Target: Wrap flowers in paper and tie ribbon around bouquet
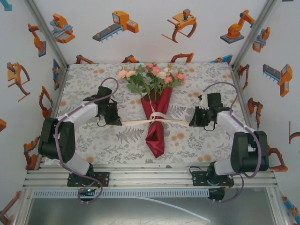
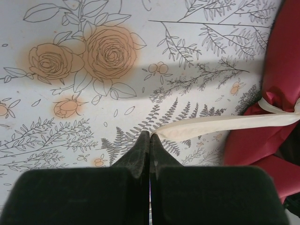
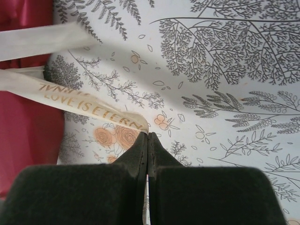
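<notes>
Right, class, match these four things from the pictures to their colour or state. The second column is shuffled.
Column one:
1 paper
2 ribbon
3 flowers
4 left gripper

Column two:
A cream, stretched sideways across the cone
B pink, peach and cream blooms
C shut on a ribbon end
D dark red, folded into a cone

Pairs: 1-D, 2-A, 3-B, 4-C.
</notes>
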Motion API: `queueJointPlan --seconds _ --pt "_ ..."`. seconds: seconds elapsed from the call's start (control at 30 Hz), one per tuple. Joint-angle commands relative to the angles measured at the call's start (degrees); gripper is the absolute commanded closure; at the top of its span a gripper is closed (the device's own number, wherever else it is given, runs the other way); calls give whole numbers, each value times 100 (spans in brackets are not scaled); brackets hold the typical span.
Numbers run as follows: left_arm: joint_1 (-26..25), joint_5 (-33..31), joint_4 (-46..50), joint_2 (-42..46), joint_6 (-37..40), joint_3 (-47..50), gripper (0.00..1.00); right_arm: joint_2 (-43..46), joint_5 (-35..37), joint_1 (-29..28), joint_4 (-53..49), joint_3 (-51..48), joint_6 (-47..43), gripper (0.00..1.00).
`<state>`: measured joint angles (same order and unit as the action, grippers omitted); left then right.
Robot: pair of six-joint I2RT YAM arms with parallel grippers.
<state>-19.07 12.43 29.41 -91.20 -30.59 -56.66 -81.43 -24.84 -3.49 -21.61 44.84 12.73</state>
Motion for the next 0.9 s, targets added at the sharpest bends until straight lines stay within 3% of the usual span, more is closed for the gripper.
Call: queueJointPlan --seconds 0.0,0.2,0.37,0.43,0.5,0.63,0.77,0.8,0.87 --pt "77 -259 206 -64 -111 122 100 -44 302 131 -194 2 88 100" --pt "196 42 203 -220 -149 163 100 -63 341 333 -250 15 62 100" --pt "132 531 -299 -43 -298 166 100 -136 -347 315 -187 124 -84 100" --pt "39 585 -470 105 -300 102 89 -49 -497 288 -173 191 -72 96" --pt "-48 523 -605 357 -281 28 73 106 -555 277 -207 305 -39 83" --pt "-72 263 -664 950 -281 -68 57 413 -379 278 -301 550 92 65" --pt "-64 -386 -490 1740 -357 -77 46 719 164 286 -235 743 31 51" --pt "-43 -681 -467 1955 -413 -22 41 779 382 291 -210 776 -19 47" --pt "31 -1231 -419 2368 -514 113 21 850 794 320 -110 755 -68 42"
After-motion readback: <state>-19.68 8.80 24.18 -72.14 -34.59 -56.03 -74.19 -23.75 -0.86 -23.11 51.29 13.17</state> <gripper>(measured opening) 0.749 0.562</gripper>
